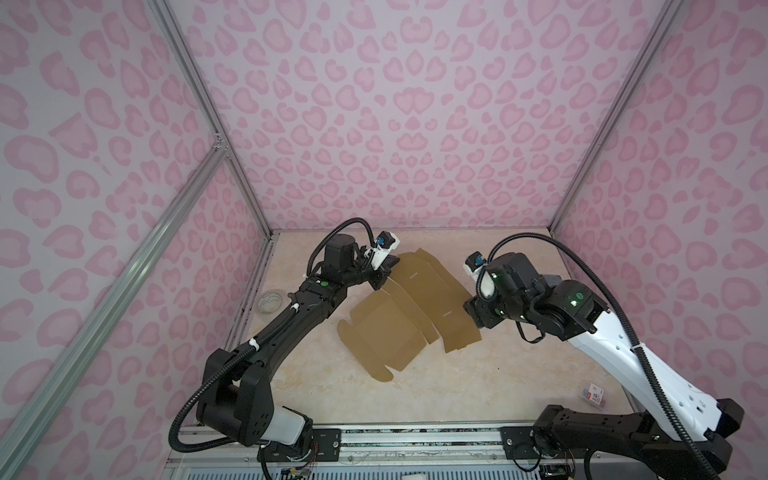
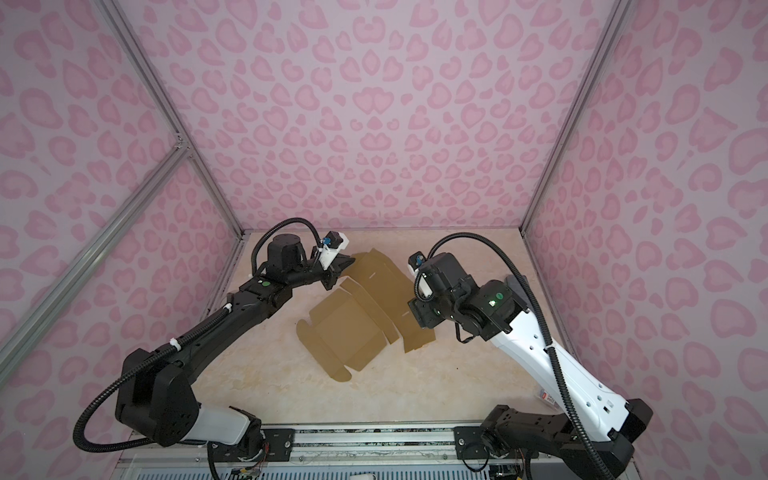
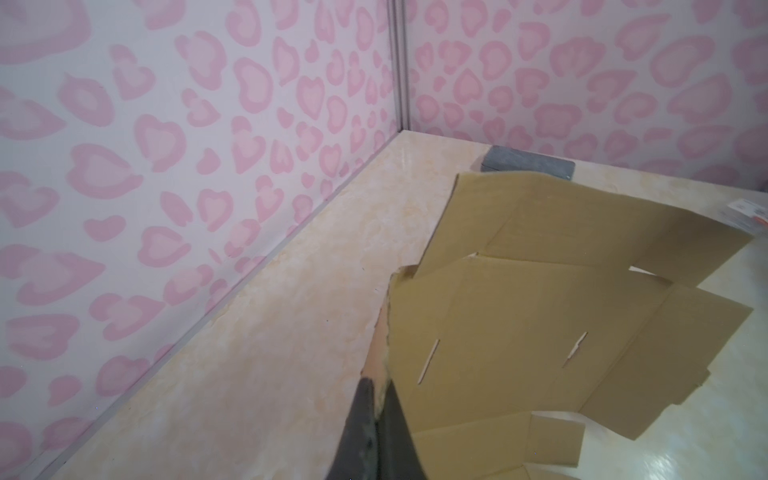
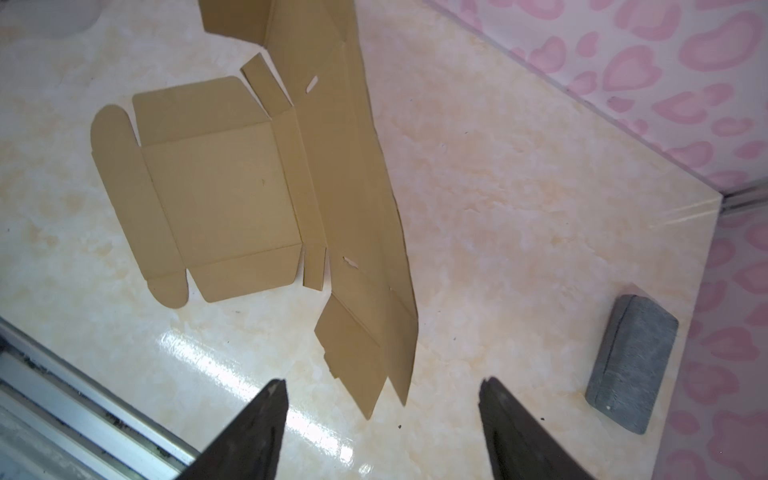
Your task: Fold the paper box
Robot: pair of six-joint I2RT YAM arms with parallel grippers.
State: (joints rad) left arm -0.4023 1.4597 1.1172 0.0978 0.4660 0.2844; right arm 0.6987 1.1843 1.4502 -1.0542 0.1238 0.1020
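Black jaws of the left gripper (image 3: pixel 379 384) are pressed together on a frayed edge of the paper box (image 3: pixel 519 332), at the lower middle of the left wrist view. The right gripper (image 4: pixel 382 383) has its jaws wide apart and holds nothing; one raised flap ends just before it. In both top views the paper box lies unfolded at the middle of the table (image 1: pixel 478 382), between the arms, with its upper part lifted. I judge the cardboard light and thin, stiff inside each panel but bending easily at the creases, and it may tear where it is pinched. It is better to take a flap by its free edge, near a crease.
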